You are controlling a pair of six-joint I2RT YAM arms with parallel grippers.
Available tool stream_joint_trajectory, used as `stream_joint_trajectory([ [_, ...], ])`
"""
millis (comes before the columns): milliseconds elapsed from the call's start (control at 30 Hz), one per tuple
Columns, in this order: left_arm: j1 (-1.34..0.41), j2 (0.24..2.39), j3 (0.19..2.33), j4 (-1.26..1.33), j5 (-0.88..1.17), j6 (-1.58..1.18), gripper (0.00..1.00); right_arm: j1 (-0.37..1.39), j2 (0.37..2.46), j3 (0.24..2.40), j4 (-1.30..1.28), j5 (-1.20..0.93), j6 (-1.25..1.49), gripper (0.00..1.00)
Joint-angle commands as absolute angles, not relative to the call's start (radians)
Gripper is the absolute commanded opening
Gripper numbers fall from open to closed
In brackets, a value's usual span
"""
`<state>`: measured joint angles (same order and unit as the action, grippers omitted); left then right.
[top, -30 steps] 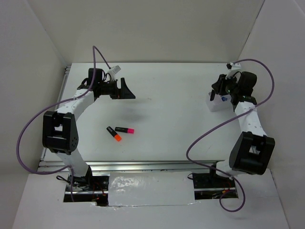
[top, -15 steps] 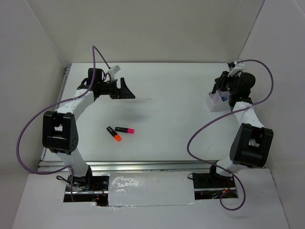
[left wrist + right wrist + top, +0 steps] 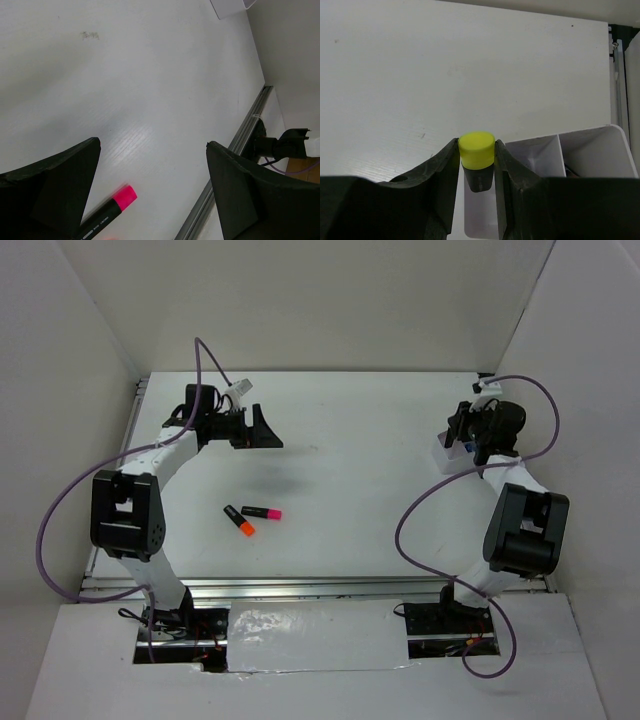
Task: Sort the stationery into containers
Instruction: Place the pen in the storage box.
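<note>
Placement step under way. Right gripper point(image 3: 476, 152) clamped on yellow-capped highlighter point(image 3: 476, 144), cap up, body hanging just above white box point(image 3: 592, 145), over compartment directly beneath jaws. Next move, by judgement: lower straight down, release once body sits between divider walls. Left gripper point(image 3: 152, 147) jaws wide apart, nothing held. Pink highlighter point(image 3: 119, 200) on table below it, near one finger; orange highlighter point(image 3: 243, 525) alongside. Hard to read: box contents cut off by frame, highlighter's lower end hidden between fingers.
</note>
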<state>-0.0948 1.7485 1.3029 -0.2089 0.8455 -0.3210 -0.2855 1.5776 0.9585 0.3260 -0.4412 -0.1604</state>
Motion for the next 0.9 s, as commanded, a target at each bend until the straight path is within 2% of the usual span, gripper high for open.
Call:
stream_joint_trajectory([
  [0,-0.087,1.759,1.333,-0.195,0.87,-0.318,0.99,-0.276,1.609,0.968,0.397,-0.436,-0.199,0.12],
  [300,-0.087,1.773,1.344,-0.196,0.865,-0.319,0.99,-0.236,1.649,1.018,0.37,-0.384,-0.221,0.18],
  [367,-0.087,1.773,1.344,-0.201,0.865,-0.316,0.99,-0.23,1.663,1.032,0.359,-0.374,-0.221,0.24],
  [433,-0.083,1.775,1.345,-0.202,0.865,-0.313,0.99,-0.226,1.673,1.051,0.344,-0.365,-0.218,0.36],
  [533,-0.077,1.776,1.347,-0.204,0.867,-0.314,0.99,-0.224,1.686,1.072,0.318,-0.359,-0.21,0.45],
  [867,-0.055,1.755,1.351,-0.259,0.871,-0.226,0.99,-0.224,1.629,1.042,0.282,-0.37,-0.198,0.52],
])
